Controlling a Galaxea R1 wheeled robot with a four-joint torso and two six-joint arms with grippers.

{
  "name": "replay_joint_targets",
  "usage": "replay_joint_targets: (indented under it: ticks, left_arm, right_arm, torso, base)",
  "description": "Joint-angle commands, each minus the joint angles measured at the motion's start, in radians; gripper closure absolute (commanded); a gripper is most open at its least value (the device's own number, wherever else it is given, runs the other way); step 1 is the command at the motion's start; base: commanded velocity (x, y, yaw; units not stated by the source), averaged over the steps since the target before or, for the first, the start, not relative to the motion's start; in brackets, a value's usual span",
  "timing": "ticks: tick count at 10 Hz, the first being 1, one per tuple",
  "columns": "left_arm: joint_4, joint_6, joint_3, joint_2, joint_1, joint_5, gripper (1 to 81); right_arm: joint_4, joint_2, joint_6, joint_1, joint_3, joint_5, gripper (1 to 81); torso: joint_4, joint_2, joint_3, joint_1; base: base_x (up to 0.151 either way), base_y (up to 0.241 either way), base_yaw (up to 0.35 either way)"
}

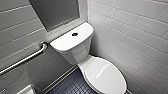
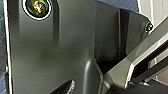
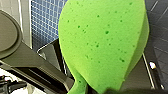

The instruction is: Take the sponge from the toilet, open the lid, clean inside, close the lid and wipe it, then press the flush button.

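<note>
The white toilet stands in a corner, its boxy tank against the back wall. The oval lid is down over the bowl. On the flat tank top sits the small dark flush button. The bright green sponge looms large in the right wrist view, above the dark tiled floor. Its narrow end is pinched in my right gripper, which is shut on it. In the left wrist view I see nothing held, just the robot's own dark plate and bar.
A steel grab bar runs along the left wall beside the tank. White tiled walls close in behind and to the right of the toilet. Dark mosaic floor lies left of the bowl. A white object pokes in at the lower left.
</note>
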Motion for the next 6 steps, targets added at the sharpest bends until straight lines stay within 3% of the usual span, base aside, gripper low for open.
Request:
replay_joint_targets:
  ticks: [1, 3, 6]
  left_arm:
    - [0.005, 0.003, 0.028, -0.023, 0.032, 0.063, 1.0]
    - [-0.001, 0.003, 0.02, -0.014, 0.054, 0.051, 1.0]
    - [-0.026, -0.01, 0.011, 0.008, 0.077, 0.078, 1.0]
  right_arm:
    - [0.026, -0.122, -0.019, 0.088, 0.182, -0.001, 81.1]
    - [0.037, -0.21, -0.017, 0.24, 0.324, -0.041, 81.1]
    - [0.075, -0.197, -0.007, 0.464, 0.38, -0.177, 81.1]
  torso:
    - [0.0, 0.0, 0.0, 0.0]
    - [0.0, 0.0, 0.0, 0.0]
    - [0.0, 0.0, 0.0, 0.0]
  base:
    - [0.0, 0.0, 0.0]
    - [0.0, 0.0, 0.0]
    - [0.0, 0.0, 0.0]
